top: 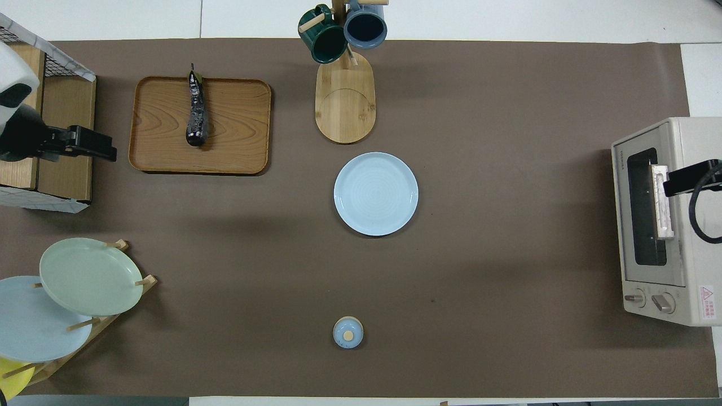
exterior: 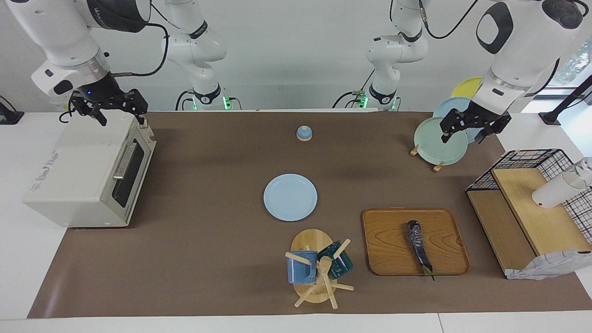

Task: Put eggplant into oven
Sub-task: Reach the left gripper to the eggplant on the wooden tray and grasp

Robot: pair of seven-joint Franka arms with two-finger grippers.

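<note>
Claw work has yet to begin: the left claw point(exterior: 471, 130) hangs wide and empty high over its own end of the desk, while the right claw point(exterior: 121, 111), equally wide and empty, hovers over the top of the boxy cream-white toaster oven point(exterior: 74, 180), at the corner nearest the robots.

The slender, glossy purple-black eggplant point(exterior: 419, 246) lies untouched on the rectangular wooden tray point(exterior: 388, 249), its stem tip pointing away from the robots and reaching the tray's rim. The tray sits well apart from the oven, toward the left arm's end of the desk point(exterior: 208, 259), which probably explains the split: the left arm is placed to fetch, the right to deal with the dark glass door point(top: 643, 208), which appears shut.

From across the desk, both claws read as raised and touching nothing. From overhead, the door's front, its silver bar handle point(top: 661, 197) and two knobs show plainly. That view also puts the left claw point(top: 93, 145) between a wire-and-wood shelf and the tray, a placement its height makes misleading.
</note>
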